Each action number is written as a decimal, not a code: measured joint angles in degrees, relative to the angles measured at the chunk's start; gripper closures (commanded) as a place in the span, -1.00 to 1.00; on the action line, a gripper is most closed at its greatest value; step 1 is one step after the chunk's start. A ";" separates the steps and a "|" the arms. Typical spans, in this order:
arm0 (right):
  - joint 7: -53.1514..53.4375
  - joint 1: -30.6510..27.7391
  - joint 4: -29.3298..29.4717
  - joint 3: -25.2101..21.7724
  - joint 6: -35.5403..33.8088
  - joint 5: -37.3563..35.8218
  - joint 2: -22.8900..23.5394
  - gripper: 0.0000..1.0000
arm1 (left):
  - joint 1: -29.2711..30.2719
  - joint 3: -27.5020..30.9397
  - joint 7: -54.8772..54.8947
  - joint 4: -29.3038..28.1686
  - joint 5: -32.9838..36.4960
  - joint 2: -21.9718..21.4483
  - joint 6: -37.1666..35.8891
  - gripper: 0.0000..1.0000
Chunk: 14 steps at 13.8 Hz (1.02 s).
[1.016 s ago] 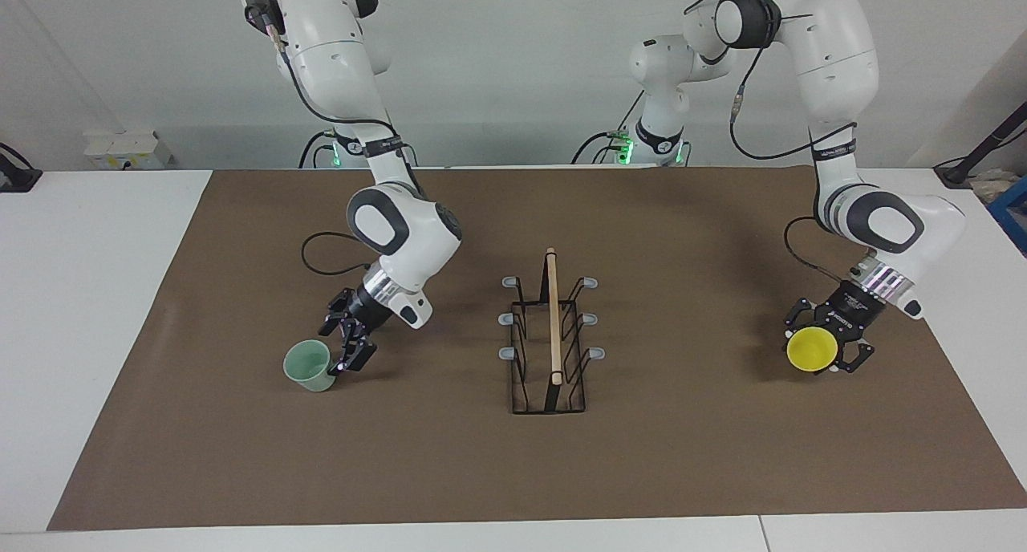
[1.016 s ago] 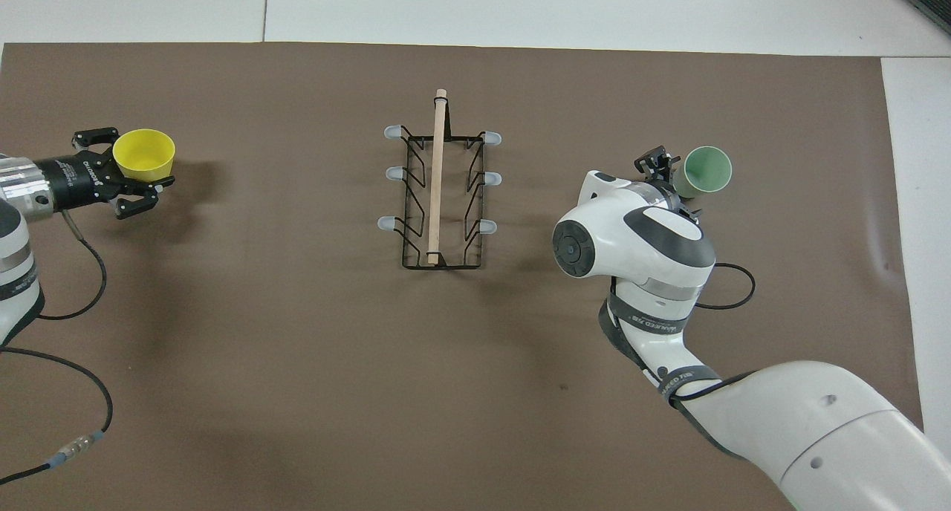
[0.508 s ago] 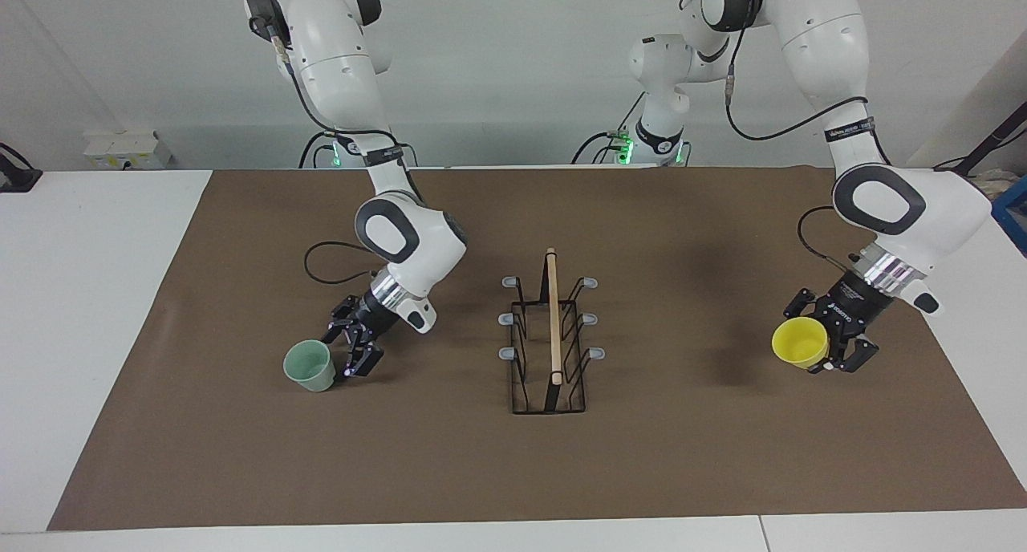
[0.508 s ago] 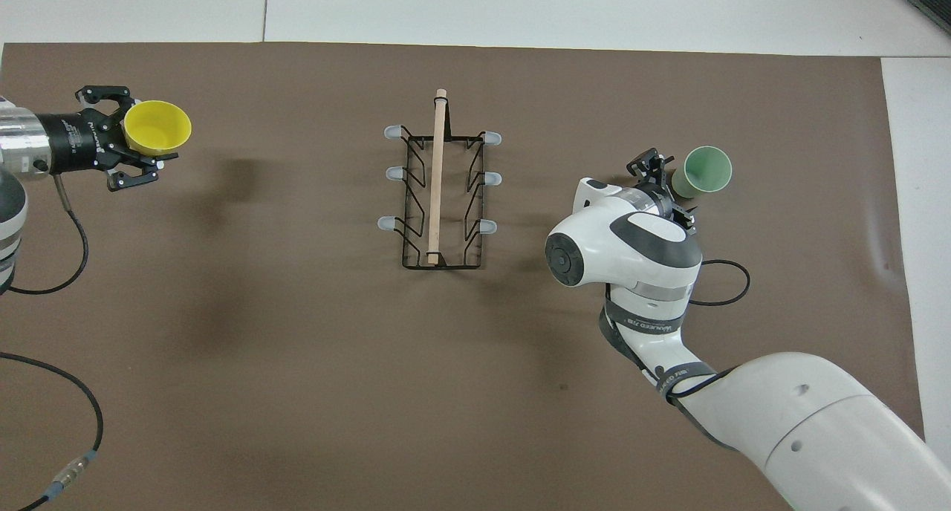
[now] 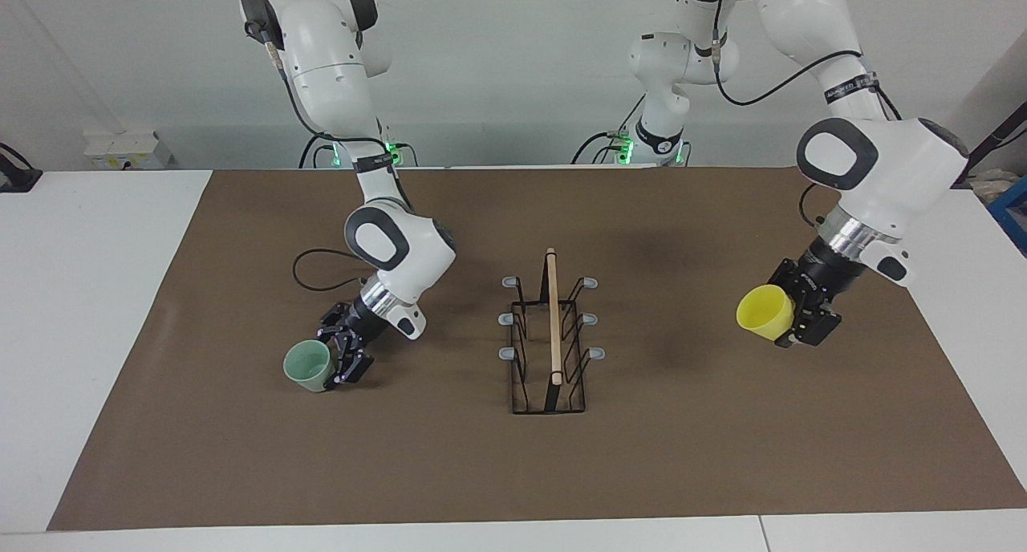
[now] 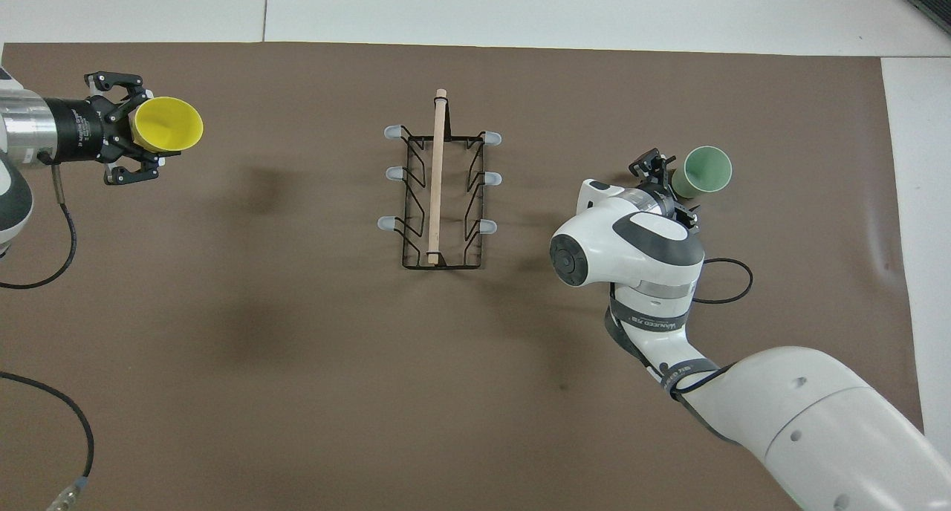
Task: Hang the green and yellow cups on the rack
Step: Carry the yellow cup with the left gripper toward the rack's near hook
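Note:
The pale green cup [image 5: 308,366] stands upright on the brown mat toward the right arm's end of the table; it also shows in the overhead view [image 6: 706,169]. My right gripper [image 5: 342,356] is low beside it, fingers open on either side of the cup's lower wall [image 6: 663,178]. My left gripper [image 5: 796,319] is shut on the yellow cup [image 5: 760,310] and holds it in the air on its side, mouth toward the rack [image 5: 550,345]. The overhead view shows the cup [image 6: 169,124], the left gripper [image 6: 132,128] and the rack [image 6: 438,191]. All the rack's prongs are bare.
The brown mat [image 5: 690,456] covers most of the white table [image 5: 88,295]. The rack stands mid-mat with its wooden bar [image 6: 437,171] running away from the robots. A black cable [image 5: 317,269] loops on the mat by the right arm.
My left gripper has risen with the yellow cup, turned its mouth sideways toward the rack and moved slightly that way. My right gripper has dropped closer to the green cup, which has not moved.

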 measured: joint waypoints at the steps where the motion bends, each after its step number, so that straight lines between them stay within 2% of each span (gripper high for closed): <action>1: 0.01 -0.23 -0.19 0.00 0.01 -0.47 0.04 -1.00 | -2.34 -0.02 -2.79 -0.19 5.51 -0.71 -0.03 1.00; 6: 2.07 -0.94 -2.24 -0.02 0.99 -2.86 0.11 -1.00 | -13.01 -0.12 -15.11 -2.26 30.28 -1.31 0.06 1.00; 11: 3.23 -1.98 -3.33 -0.03 1.33 -5.21 0.10 -1.00 | -23.74 -0.24 -29.98 -8.87 53.62 -4.38 0.11 1.00; 14: 3.46 -2.95 -3.84 -0.04 2.06 -6.94 0.10 -1.00 | -28.02 -0.29 -37.63 -11.63 62.88 -6.06 0.11 1.00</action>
